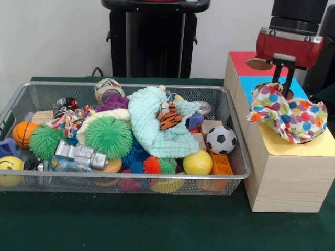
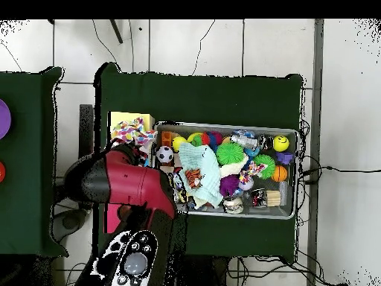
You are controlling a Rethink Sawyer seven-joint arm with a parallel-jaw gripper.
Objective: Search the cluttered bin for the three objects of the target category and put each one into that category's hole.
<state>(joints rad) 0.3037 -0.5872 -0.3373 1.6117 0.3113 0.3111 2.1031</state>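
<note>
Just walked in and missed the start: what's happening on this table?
A red Sawyer arm is sorting toys from the wire bin into a wooden box beside it. Its gripper hangs over the box, holding a dotted cloth draped over the yellow section. Another dotted cloth lies in the bin among balls, a mint cloth and other toys.

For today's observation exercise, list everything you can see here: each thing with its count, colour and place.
bin: one, silver mesh, on the table
dotted fabric pieces: two seen; one on the yellow-topped box, one in the bin
box: one, wooden; red, blue, yellow top
mint-green cloth: one, bin centre
spiky green balls: two
soccer ball: one, black-white
yellow balls: two seen
basketball: one, orange
gripper: one, red and black, holding the fabric on the box
</note>
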